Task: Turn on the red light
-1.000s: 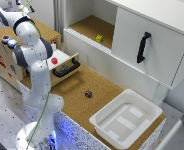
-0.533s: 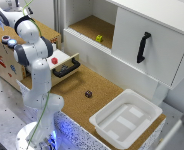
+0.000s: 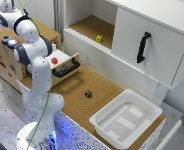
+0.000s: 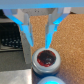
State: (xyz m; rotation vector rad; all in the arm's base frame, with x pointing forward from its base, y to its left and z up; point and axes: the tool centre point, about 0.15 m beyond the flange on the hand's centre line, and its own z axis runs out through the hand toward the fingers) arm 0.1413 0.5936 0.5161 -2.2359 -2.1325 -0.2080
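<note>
The red light (image 4: 45,57) is a small round dark-red cap with a pale rim, set on the top of a wooden box (image 3: 7,65). In the exterior view the red light (image 3: 5,38) sits near the box's left end, with a silvery-blue cap (image 3: 12,43) beside it. My gripper (image 4: 39,44) hangs just above the red cap, open, with both fingertips short of it and nothing between them. In the exterior view the hand is mostly cut off at the upper left edge.
An open drawer (image 3: 72,61) with a black handle holds a bright red block (image 3: 54,60). A small dark object (image 3: 88,93) lies on the cork top. A white tray (image 3: 142,107) stands at the exterior view's right. A yellow object (image 3: 99,38) sits in the open cabinet.
</note>
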